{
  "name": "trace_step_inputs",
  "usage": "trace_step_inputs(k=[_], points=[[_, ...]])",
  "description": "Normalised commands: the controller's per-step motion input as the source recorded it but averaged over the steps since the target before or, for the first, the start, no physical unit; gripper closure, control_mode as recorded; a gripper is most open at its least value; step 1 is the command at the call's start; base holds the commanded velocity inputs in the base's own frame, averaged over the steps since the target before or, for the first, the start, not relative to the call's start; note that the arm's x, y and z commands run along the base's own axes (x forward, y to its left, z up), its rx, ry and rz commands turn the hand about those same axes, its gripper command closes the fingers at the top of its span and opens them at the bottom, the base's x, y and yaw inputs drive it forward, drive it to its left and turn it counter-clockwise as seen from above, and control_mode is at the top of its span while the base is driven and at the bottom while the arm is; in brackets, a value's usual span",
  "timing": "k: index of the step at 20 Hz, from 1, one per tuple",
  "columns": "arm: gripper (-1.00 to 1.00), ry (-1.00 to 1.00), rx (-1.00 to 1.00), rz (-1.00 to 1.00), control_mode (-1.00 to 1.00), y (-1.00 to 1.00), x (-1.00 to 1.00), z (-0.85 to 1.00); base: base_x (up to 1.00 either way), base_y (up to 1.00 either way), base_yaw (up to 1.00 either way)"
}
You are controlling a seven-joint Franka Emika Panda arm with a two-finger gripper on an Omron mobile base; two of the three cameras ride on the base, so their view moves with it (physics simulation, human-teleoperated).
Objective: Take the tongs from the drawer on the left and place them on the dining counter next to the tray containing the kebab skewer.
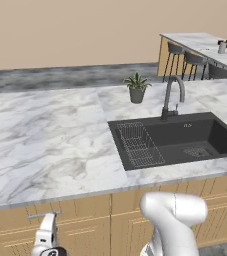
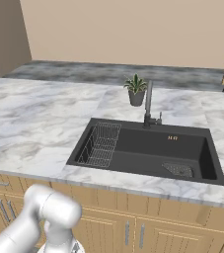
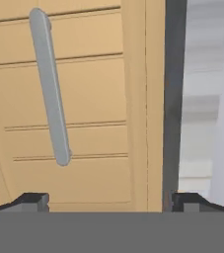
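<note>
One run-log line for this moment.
phase: approaching drawer | gripper: open, empty | target: light-wood drawer front, closed | silver bar handle: ahead, untouched

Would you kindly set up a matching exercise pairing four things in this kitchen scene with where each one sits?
Things:
1. potted plant
2. dish rack
3. drawer handle
4. bar stools

Places:
A. inside the black sink, at its left end
B. beside the dining counter
C. on the worktop behind the faucet
D. on the light-wood front just ahead of the open gripper

Pairs: 1-C, 2-A, 3-D, 4-B
</note>
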Motion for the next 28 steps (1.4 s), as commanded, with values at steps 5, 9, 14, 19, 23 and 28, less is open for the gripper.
trace_step_inputs(k=[5, 9, 14, 19, 23, 28], points=[[-1.00, 0.00, 0.00, 0.00, -1.00, 0.24, 0.22, -0.35, 0.00, 0.00, 0.00], [-1.00, 0.00, 0.00, 0.00, -1.00, 0.20, 0.24, -0.29, 0.00, 0.00, 0.00], [-1.00, 0.00, 0.00, 0.00, -1.00, 0.13, 0.31, -0.24, 0.00, 0.00, 0.00], [-1.00, 0.00, 0.00, 0.00, -1.00, 0.03, 0.29, -0.24, 0.00, 0.00, 0.00], [-1.00, 0.00, 0.00, 0.00, -1.00, 0.02, 0.28, -0.26, 0.00, 0.00, 0.00], [-1.00, 0.00, 0.00, 0.00, -1.00, 0.01, 0.27, -0.22, 0.00, 0.00, 0.00]])
